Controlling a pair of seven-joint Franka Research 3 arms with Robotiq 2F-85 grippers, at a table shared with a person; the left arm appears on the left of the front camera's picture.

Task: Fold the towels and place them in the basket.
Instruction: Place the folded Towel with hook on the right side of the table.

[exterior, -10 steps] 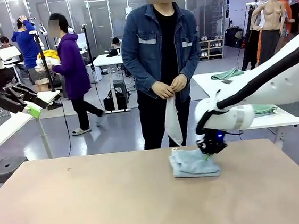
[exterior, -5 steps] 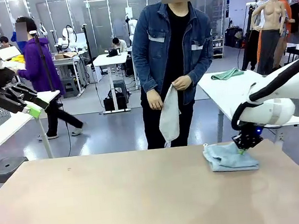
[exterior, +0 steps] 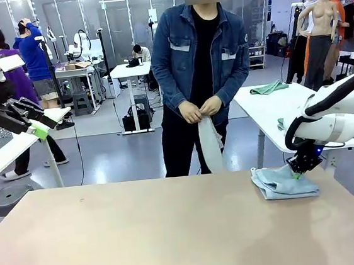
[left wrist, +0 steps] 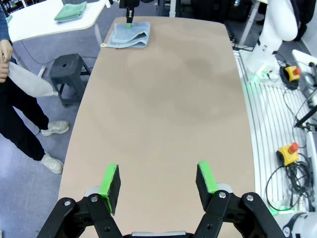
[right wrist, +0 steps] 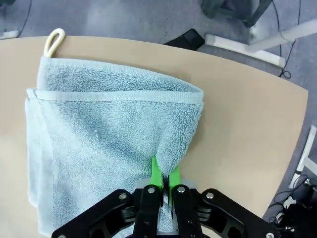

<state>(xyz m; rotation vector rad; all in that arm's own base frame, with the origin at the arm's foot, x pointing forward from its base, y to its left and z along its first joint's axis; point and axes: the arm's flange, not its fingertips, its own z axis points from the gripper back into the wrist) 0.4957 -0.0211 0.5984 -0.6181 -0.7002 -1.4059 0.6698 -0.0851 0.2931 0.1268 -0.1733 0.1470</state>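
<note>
A folded pale blue-grey towel (exterior: 284, 184) lies at the table's far right, its loop toward the person. My right gripper (exterior: 297, 169) sits at the towel's right side, and in the right wrist view it (right wrist: 161, 173) is shut, pinching a raised fold of the towel (right wrist: 109, 124). The person at the far side holds a cream-white towel (exterior: 211, 145) hanging from both hands. My left gripper (exterior: 37, 129) is raised at the far left; in its wrist view it (left wrist: 158, 181) stands open, high above the table, with the blue towel (left wrist: 130, 34) far off. Grey mesh baskets are partly in view on the side tables at left and right.
The tan table (exterior: 144, 237) stretches bare from the middle to the left. A white side table (exterior: 269, 107) with a green cloth (exterior: 268, 87) stands behind on the right. A grey stool (left wrist: 69, 74) stands beside the table's far edge.
My right gripper has dragged the blue towel from the table's middle to its far right. The person has gathered the cream towel in both hands. The left arm has not moved.
</note>
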